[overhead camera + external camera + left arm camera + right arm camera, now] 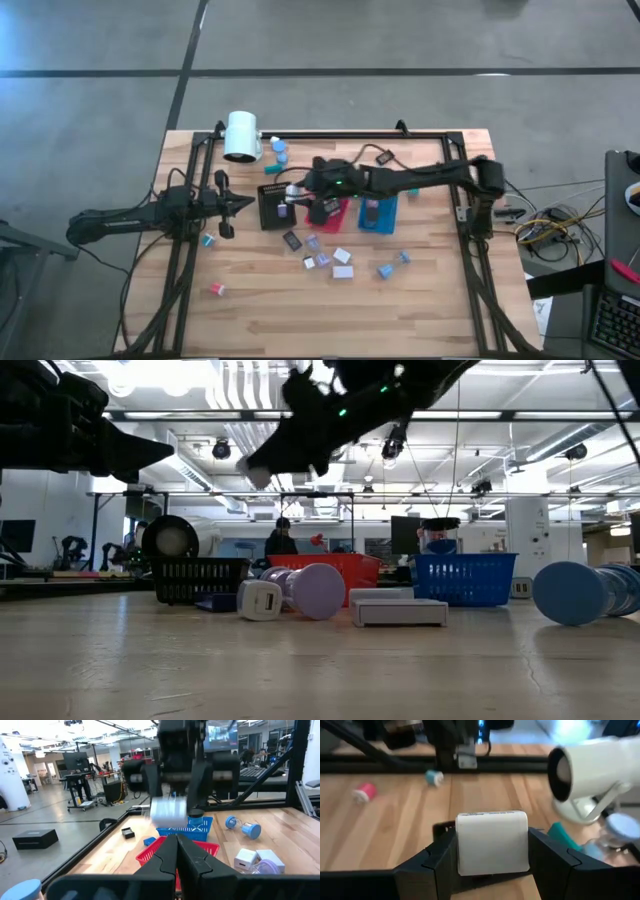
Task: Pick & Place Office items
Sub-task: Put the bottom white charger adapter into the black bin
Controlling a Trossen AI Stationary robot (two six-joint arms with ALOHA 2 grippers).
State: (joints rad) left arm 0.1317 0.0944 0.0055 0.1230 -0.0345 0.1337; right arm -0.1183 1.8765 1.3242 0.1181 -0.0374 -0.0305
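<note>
White block (pixel 492 842) in right end effector (pixel 492 855), block's underside hidden

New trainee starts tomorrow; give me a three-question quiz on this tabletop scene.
1. True or false: the left gripper holds a block.
2. What does the right gripper grip? A) pink cap B) white block C) teal bit
3. Name the tray colour nearest the left gripper.

Key: 1. False; its jaws are shut, empty. 2. B, the white block. 3. Black: the black tray, then the red tray and the blue tray.
</note>
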